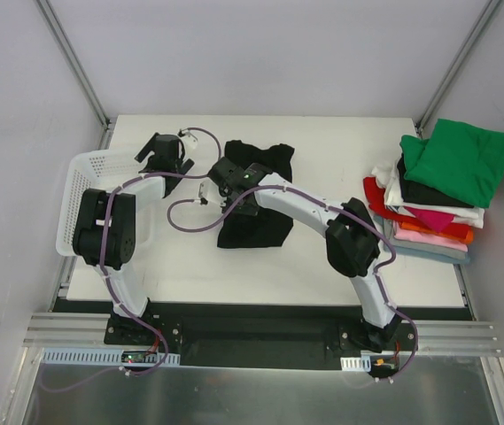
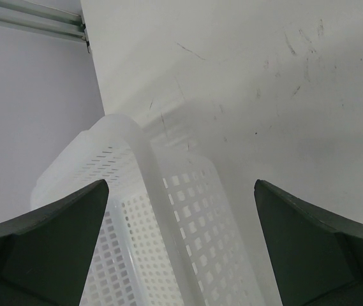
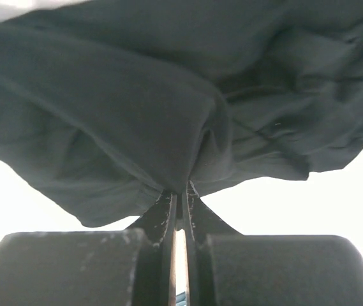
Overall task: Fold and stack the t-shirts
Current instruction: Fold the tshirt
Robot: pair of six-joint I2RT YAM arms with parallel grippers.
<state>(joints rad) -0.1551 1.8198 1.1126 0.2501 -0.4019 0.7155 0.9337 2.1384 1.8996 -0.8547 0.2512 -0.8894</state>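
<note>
A black t-shirt (image 1: 253,221) lies partly folded in the middle of the table. My right gripper (image 1: 223,176) is over its middle and is shut on a pinch of the black cloth (image 3: 168,127), which bunches up from the jaws. A stack of folded t-shirts (image 1: 433,199) sits at the right edge, green (image 1: 460,159) on top, then black, white, red, pink and orange. My left gripper (image 1: 165,152) hovers open and empty over the far corner of the white mesh basket (image 2: 168,223).
The white mesh basket (image 1: 101,173) stands at the table's left edge. Purple cables loop from both wrists over the table's middle. Metal frame posts rise at the far corners.
</note>
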